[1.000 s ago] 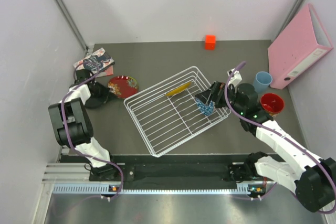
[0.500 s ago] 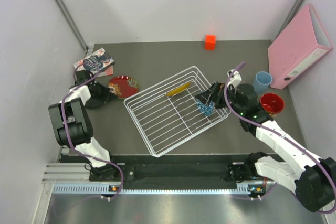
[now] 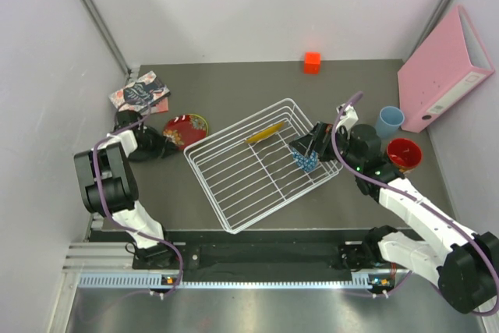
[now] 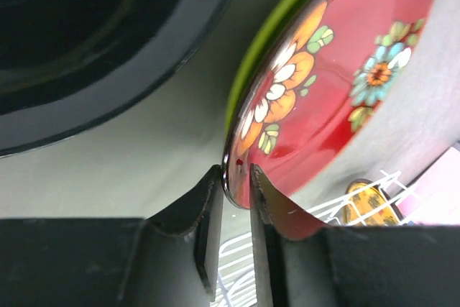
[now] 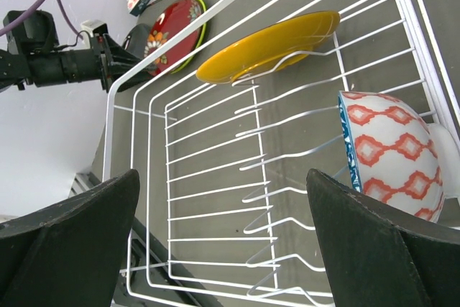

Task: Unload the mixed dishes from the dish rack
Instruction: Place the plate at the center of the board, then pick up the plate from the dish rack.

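Observation:
The white wire dish rack [image 3: 242,185] sits mid-table. A yellow plate [image 3: 265,132] stands in its far slots and a patterned bowl [image 3: 306,160] rests at its right end. My right gripper [image 3: 313,144] hovers by the bowl [image 5: 392,152], open wide and holding nothing [image 5: 223,177]. Left of the rack, a red flowered plate [image 3: 185,129] lies on a lime green plate [image 4: 280,34]. My left gripper [image 4: 236,177] straddles the red plate's rim [image 4: 330,84], jaws only narrowly parted. A black plate [image 4: 86,34] lies beside it. A light blue cup [image 3: 389,121] and a red-lined mug [image 3: 404,154] stand right of the rack.
A pink binder [image 3: 444,68] leans at the far right corner behind the cup. An orange-red cube [image 3: 313,61] sits at the back. A patterned book [image 3: 139,93] lies at the far left behind the plates. Grey walls close in both sides.
The left gripper's jaws have parted slightly around the red plate's rim, and the arm and plate have edged a little to the right. The right arm has not moved.

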### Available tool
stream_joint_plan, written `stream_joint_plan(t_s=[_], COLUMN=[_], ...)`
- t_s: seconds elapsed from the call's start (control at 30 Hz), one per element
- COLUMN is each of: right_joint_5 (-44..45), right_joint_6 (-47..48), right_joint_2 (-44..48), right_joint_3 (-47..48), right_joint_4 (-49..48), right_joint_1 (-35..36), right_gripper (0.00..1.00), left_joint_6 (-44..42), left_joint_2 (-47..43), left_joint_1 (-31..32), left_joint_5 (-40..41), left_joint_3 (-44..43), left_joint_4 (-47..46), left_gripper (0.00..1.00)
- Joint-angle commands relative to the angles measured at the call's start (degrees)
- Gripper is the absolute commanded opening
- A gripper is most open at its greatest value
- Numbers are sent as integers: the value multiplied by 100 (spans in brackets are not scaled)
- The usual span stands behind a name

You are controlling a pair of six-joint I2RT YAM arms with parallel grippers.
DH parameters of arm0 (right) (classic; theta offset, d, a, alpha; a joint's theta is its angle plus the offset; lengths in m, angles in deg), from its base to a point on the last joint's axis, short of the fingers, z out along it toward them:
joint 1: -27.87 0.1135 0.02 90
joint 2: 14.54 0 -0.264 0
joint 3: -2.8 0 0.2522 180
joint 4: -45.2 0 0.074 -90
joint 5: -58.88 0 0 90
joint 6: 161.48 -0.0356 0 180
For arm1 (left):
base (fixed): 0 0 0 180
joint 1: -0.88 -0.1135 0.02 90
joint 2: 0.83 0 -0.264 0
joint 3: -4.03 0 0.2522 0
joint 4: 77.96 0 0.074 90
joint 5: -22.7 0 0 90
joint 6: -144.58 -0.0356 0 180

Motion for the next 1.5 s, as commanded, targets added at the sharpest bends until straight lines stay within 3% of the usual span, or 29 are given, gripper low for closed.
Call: stream_joint_plan(t_s=[0.0,0.4,0.73,0.93,1.0,1.03,1.07,1.13,1.17,1.33,1.47], right_joint_5=[-54,-80,-45,78,174,209,314,394,473,702,834], right_joint_6=[33,16,33,112,200,235,305,358,419,525,491], right_joint_2=[-20,-73,-46,-11,6,15,24,33,42,94,138], right_joint_3=[15,-3,76,278,410,454,567,700,848,1236,1333], right_joint_4=[-305,-375,-287,-24,108,230,292,450,451,855,934], right_joint_1=[15,14,15,6,15,23,15,15,6,15,15], right_gripper=[98,98,98,98,98,98,98,98,98,98,99], left_joint_6=[-82,-346,-180,-134,-354,-607,-749,-1222,-1364,-2619,-3885], left_joint_2=[20,-366,-2070,-2931,-3108,-3248,-3302,-3381,-3355,-2636,-1976], left_joint_1=[20,12,38,424,1036,1327,2035,2637,3040,4071,5324], left_joint_5=[-52,168,1091,1231,1529,2035,2275,2418,2218,1392,1915], left_joint_3=[24,-134,-608,-372,-598,-704,-801,-986,-995,-1145,-1241], left_joint_4=[-14,592,996,479,337,320,276,14,-345,-963,-1175], left_gripper=[29,33,38,41,47,54,67,77,99,99,99])
